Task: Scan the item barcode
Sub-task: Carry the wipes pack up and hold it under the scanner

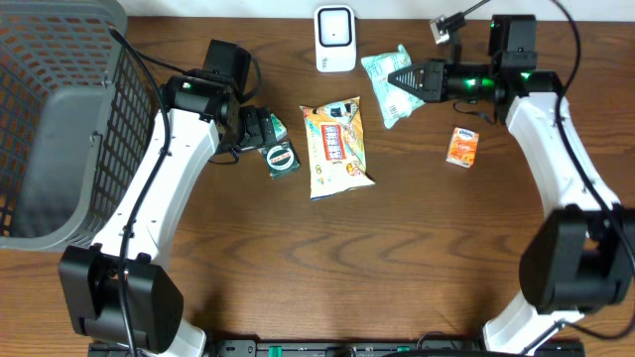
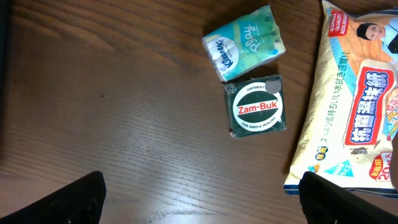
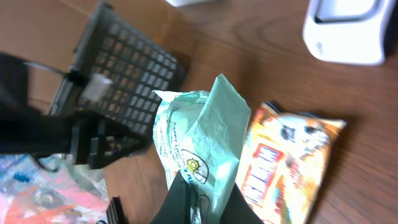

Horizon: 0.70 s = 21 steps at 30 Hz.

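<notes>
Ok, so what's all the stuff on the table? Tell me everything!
basket: one, grey, far left
scanner: one, white, top middle
mint packet: one, pale green, pinched in the right gripper
big packet: one, orange and yellow, middle
small box: one, orange, right of the big packet
Zam-Buk box: one, green, left of the big packet
tissue pack: one, green and white, next to the Zam-Buk box
table: one, brown wood
left gripper: one, black, open
right gripper: one, black, shut
</notes>
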Available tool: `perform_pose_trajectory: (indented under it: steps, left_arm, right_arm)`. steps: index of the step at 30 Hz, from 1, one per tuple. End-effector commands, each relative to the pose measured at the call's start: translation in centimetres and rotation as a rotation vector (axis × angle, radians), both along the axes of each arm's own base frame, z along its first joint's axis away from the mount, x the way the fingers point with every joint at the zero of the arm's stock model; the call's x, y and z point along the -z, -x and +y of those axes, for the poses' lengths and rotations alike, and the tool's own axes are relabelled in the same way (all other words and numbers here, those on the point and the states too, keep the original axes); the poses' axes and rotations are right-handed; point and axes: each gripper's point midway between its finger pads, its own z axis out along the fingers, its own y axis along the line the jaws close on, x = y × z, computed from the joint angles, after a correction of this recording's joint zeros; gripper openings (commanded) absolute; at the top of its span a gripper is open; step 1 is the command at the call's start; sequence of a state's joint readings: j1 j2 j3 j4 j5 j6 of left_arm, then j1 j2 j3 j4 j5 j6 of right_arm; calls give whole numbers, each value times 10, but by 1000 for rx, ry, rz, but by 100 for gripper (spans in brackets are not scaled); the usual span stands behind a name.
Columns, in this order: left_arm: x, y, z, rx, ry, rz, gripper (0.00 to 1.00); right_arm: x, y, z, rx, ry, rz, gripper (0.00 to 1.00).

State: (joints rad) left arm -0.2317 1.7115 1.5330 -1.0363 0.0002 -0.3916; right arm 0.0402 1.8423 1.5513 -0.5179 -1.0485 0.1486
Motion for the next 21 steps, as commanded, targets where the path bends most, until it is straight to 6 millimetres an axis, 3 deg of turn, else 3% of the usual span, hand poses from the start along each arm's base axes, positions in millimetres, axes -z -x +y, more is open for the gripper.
perform_pose_trajectory:
  steps: [1,7,11,21]
  left_arm:
    - [-3,-2,2,0,-11,-8,98]
    - [-3,-2,2,0,-11,-8,98]
    - [-3,-2,2,0,-11,-8,97]
    - [-3,-2,2,0,-11,-8,98]
  right_arm:
    - [-19,15,25,-63,-29,-22,1]
    - [-37,23,64,-68,-114,91,1]
    - [-48,24,84,-86,-135,58,1]
    - [-44,16,93,10,-130,144,1]
